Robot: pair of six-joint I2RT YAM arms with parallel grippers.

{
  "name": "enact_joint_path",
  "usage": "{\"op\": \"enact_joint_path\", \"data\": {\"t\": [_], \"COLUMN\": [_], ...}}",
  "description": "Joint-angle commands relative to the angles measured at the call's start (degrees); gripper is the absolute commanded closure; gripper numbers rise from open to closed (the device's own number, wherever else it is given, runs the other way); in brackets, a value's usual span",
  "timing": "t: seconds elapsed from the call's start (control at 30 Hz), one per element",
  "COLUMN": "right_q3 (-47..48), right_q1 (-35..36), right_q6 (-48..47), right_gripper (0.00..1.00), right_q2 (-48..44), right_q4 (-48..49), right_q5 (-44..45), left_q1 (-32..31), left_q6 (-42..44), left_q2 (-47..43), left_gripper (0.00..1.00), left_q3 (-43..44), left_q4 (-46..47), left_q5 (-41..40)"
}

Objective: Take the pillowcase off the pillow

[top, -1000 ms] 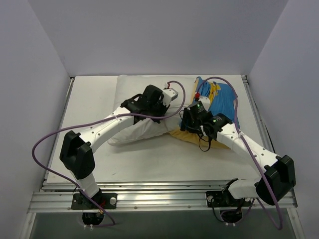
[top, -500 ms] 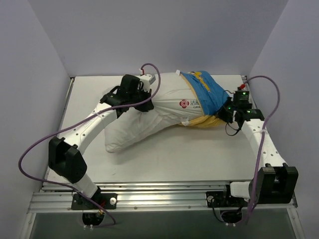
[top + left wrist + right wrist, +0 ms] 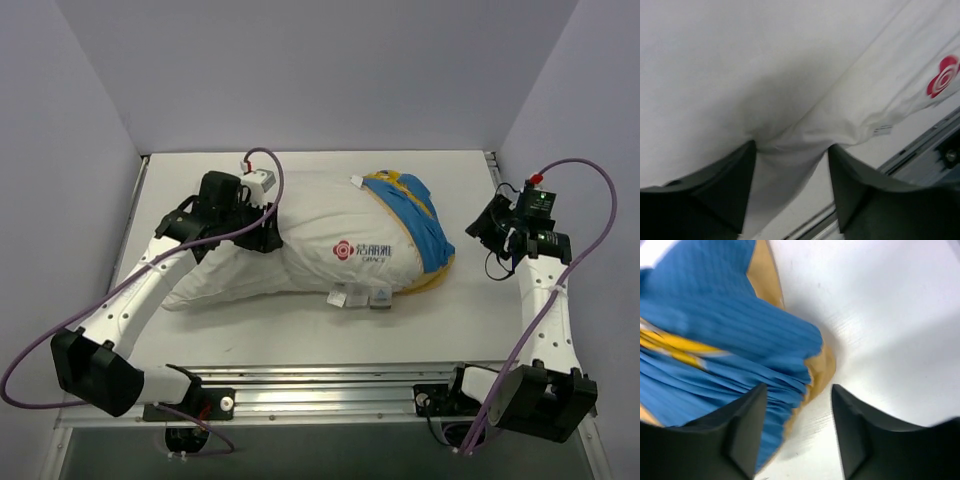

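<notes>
1. The table (image 3: 300, 330) carries everything. The load lies across its middle, long axis running left to right, with bare surface on the right for a pull to run into.
2. The pillow (image 3: 300, 225) is mostly bare white. Only its right end is covered, so I judge the job close to done, with one firm draw to the right likely enough.
3. The pillowcase (image 3: 415, 215) sits bunched over that right end like a cap, blue folds gathered and yellow lining showing along the rim. A good grab takes the blue cloth alone, at the far right bulge and not at the rim, so the stuffing is not pinched with it.
4. The left gripper (image 3: 792, 145) is opening around a thick fold of white pillow fabric toward the left end, and the creases run into its jaws. A hold there should serve as the anchor — pulling left, or simply holding firm, while the other arm draws away.
5. The right gripper (image 3: 799, 386) stands with its jaws apart and nothing between them, just right of the blue cloth and not touching it. It needs to go in low, close on a gathered ridge, then pull straight right — a lifting pull risks dragging the whole pillow.
6. The red logo (image 3: 343, 250) and the small tags (image 3: 358, 296) at the near edge lie outside the case, so they should not snag.
</notes>
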Motion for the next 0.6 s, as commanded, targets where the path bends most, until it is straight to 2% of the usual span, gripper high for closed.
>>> {"op": "enact_joint_path", "data": {"t": [0.0,0.07,0.1,0.13,0.17,0.3,0.43,0.47,0.57], "right_q3": [4.11,6.83,7.63,8.33,9.39,13.52,21.24,23.44,31.26], "right_q1": [1.09,3.99,5.04,6.62,7.33,11.98,20.07,22.95,26.83], "right_q6": [-5.78,-6.67,-7.19,-8.42,-8.78,-10.53,-12.90,-14.39,-15.81], "right_gripper": [0.47,0.36,0.34,0.31,0.28,0.24,0.21,0.21,0.19], "right_q2": [-5.04,-4.78,-4.43,-3.90,-2.42,4.08,13.31,17.85,26.41], "right_q4": [2.65,3.44,4.66,5.19,5.90,7.31,6.70,5.56,4.85], "right_q5": [3.05,2.52,1.47,0.59,-0.29,-2.94,0.92,2.06,5.50], "left_q1": [-0.12,-0.04,-0.04,-0.04,0.14,0.40,0.58,0.67,0.76], "left_q6": [0.12,-0.67,-0.67,-0.50,-0.24,2.74,8.10,8.72,8.64], "left_q2": [-5.18,-3.70,-2.64,-1.32,1.91,13.25,26.87,32.47,41.89], "left_gripper": [0.23,0.10,0.03,0.00,0.05,0.06,0.06,0.06,0.06], "left_q3": [1.71,5.14,9.51,11.81,14.10,26.66,42.72,45.56,54.36], "left_q4": [1.66,2.37,2.89,2.99,3.08,1.59,-3.07,-5.60,-9.30], "left_q5": [-0.38,0.06,-0.20,-0.37,-0.38,1.82,5.68,6.64,10.25]}}
